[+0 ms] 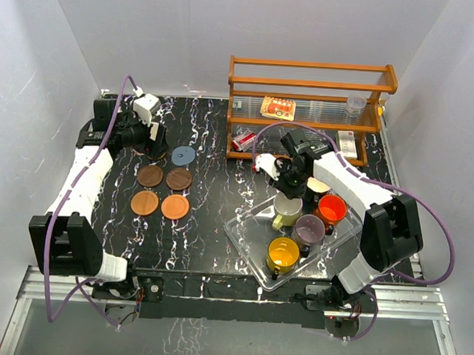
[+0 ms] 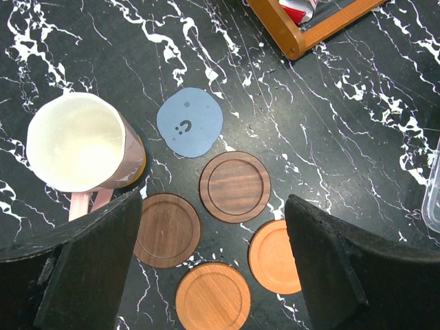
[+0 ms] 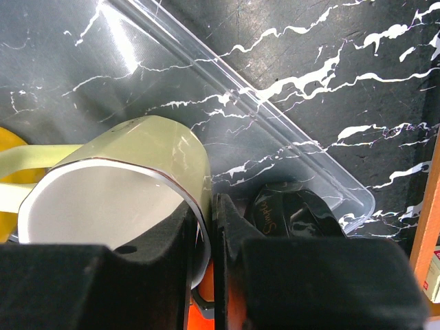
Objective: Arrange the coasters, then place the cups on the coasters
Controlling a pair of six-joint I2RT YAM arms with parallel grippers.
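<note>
In the left wrist view, the pale pink cup (image 2: pixel 79 141) stands on an orange coaster (image 2: pixel 141 162), beside the blue-grey coaster (image 2: pixel 190 122). Two dark brown coasters (image 2: pixel 235 186) (image 2: pixel 167 229) and two orange ones (image 2: pixel 213 297) (image 2: pixel 275 256) lie below it in a grid. My left gripper (image 2: pixel 216 265) (image 1: pixel 148 136) hangs open above them, holding nothing. My right gripper (image 3: pixel 204 220) (image 1: pixel 289 185) is shut on the rim of the pale olive cup (image 3: pixel 130 172) (image 1: pixel 287 209) in the tray, one finger inside it. The orange-red (image 1: pixel 332 207), mauve (image 1: pixel 309 228), yellow (image 1: pixel 283 253) and black (image 3: pixel 295 213) cups sit around it.
The clear plastic tray (image 1: pixel 245 238) lies at front right on the black marble table (image 1: pixel 209 232). A wooden rack (image 1: pixel 308 73) with small items stands at the back right, close behind my right arm. Its corner (image 2: pixel 292 41) shows in the left wrist view.
</note>
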